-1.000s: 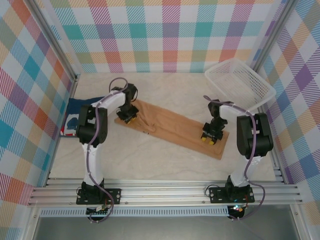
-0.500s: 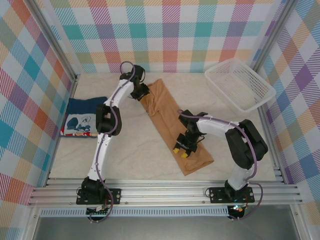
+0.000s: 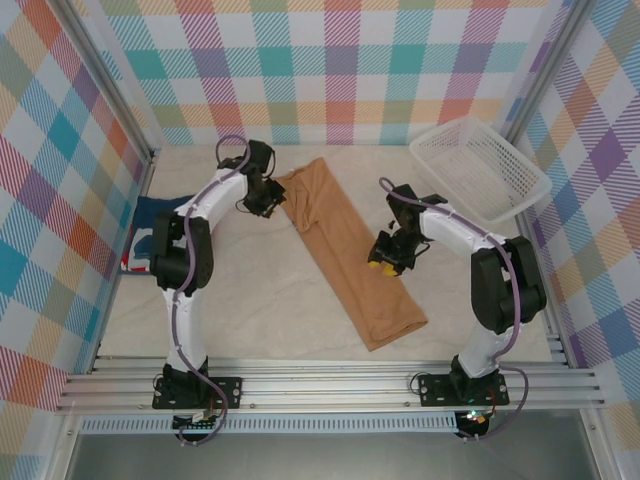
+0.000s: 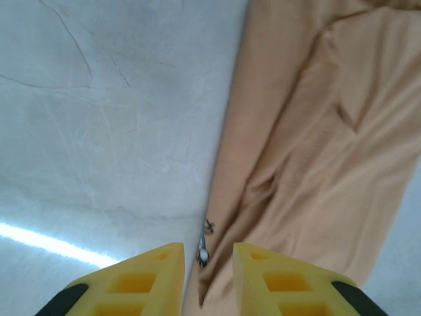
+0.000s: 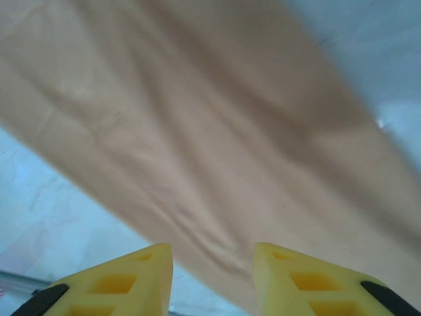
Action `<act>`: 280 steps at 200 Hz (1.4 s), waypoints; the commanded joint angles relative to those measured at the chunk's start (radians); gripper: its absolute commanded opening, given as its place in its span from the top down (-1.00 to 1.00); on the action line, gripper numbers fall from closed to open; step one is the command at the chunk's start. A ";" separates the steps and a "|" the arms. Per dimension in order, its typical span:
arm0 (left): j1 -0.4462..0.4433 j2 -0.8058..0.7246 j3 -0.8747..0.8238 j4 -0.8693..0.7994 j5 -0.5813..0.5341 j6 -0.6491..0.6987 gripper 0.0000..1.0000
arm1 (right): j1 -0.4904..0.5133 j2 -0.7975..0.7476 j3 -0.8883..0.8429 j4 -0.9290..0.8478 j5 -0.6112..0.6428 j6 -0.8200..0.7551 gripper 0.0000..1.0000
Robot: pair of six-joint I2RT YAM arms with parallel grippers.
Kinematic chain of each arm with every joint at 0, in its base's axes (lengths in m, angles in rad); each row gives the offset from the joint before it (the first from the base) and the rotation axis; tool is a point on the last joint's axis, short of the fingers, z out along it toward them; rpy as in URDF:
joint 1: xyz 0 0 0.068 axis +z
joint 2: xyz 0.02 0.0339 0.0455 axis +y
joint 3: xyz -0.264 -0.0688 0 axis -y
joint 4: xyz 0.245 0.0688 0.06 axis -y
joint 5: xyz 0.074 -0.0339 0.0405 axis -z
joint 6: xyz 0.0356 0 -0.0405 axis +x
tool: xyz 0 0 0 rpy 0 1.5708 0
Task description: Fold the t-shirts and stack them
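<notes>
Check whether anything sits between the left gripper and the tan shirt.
Nothing visible does. The left gripper hovers open right at the edge of the tan shirt, with only table beside it.

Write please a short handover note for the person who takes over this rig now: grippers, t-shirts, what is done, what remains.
Left gripper: open, empty, over the left edge of the tan-orange t-shirt, near its far end.
Right gripper: open, empty, over that shirt's right edge, about halfway along.
Tan-orange t-shirt: flat on the table, a long narrow strip lying diagonally.
Navy t-shirt: folded at the table's left side, partly behind the left arm.
Done: navy folded; tan-orange folded lengthwise.
Left: probably fold the strip across, then stack the two.
</notes>
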State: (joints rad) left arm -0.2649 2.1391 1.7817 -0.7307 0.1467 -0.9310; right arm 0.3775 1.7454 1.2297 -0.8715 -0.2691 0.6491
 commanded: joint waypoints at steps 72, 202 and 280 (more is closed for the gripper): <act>0.010 0.261 0.153 0.070 0.066 -0.112 0.60 | 0.005 0.146 -0.070 0.003 -0.017 -0.167 0.29; 0.050 0.602 0.853 -0.064 0.126 -0.036 0.32 | 0.145 0.247 0.130 0.103 -0.110 0.034 0.26; -0.070 -0.268 -0.336 -0.008 0.127 0.083 0.14 | 0.138 -0.113 -0.138 -0.009 -0.145 -0.016 0.11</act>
State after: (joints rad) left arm -0.2581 2.1067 1.7351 -0.7288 0.2264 -0.8909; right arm 0.5098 1.7157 1.2072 -0.7944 -0.3820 0.6487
